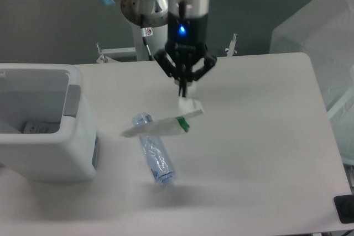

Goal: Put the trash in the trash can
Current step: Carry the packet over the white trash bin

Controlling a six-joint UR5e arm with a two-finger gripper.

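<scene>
Fingers of the end effector [183,88] are pinched on one end of the flat white packet [166,124], which hangs in the air above the desk [265,153], tilted so that its far end droops toward the left; a green mark shows on the packet just below the grip. A blue light glows on the wrist above the fingers. Directly under the lifted packet lies the clear bluish bottle [155,152], on its side on the desk, one end near the packet's lower edge and the other end pointing toward the camera; from this view the packet overlaps the bottle's upper end, and whether they touch cannot be told. The white trash can [50,153] stands at the left edge of the desk, well apart from the end effector, with its grey side panel facing right and its opening upward; something pale with dark print lies inside it near the bottom. The bottle rests between the trash can and the spot beneath the end effector. A translucent pale sheet or cover [315,26] sits beyond the desk's right corner, and a small black object [345,209] shows at the lower right edge.
</scene>
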